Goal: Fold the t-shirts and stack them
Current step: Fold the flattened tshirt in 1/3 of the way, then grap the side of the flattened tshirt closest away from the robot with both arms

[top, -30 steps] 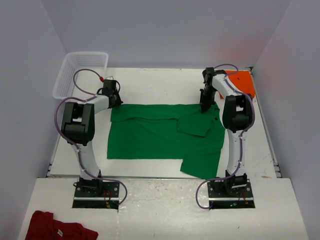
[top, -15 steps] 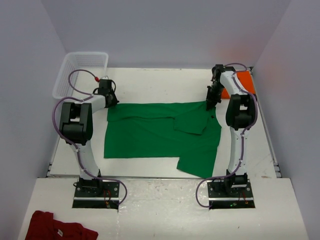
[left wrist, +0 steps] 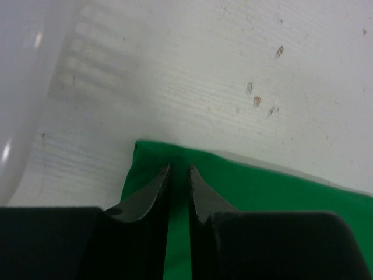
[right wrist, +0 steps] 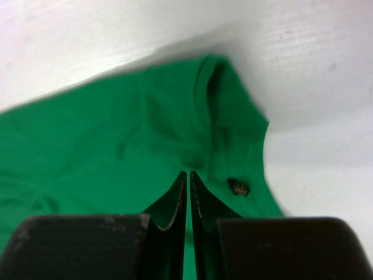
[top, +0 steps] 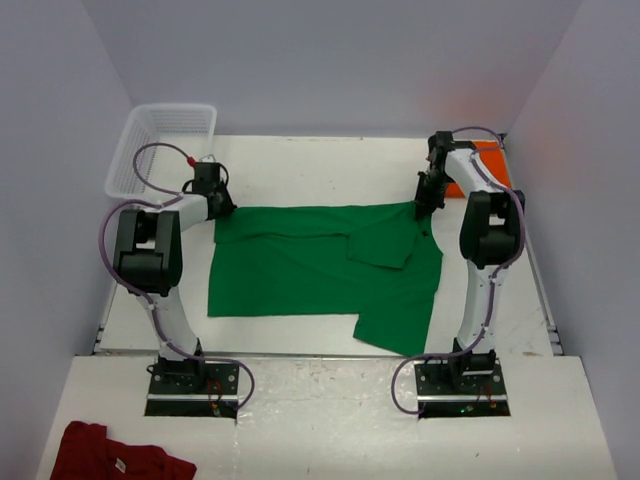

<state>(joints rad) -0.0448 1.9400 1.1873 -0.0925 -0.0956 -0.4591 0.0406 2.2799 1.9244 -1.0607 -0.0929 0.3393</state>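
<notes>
- Green cloth covers the middle of the table (top: 320, 165): the green t-shirt (top: 300, 270) lies spread out, and its far edge has been drawn a little leftward and straighter than a second ago.
- At the far-left corner, the left claw (left wrist: 178, 170) has just parted to a narrow slit over the cloth, so it looks to be letting go.
- At the far-right corner by the neckline, the right claw (right wrist: 187, 174) stays shut but empty just above the shirt.
- Flattening seems done, so folding comes next.
- Far right, the orange t-shirt (top: 492, 160) waits folded.
</notes>
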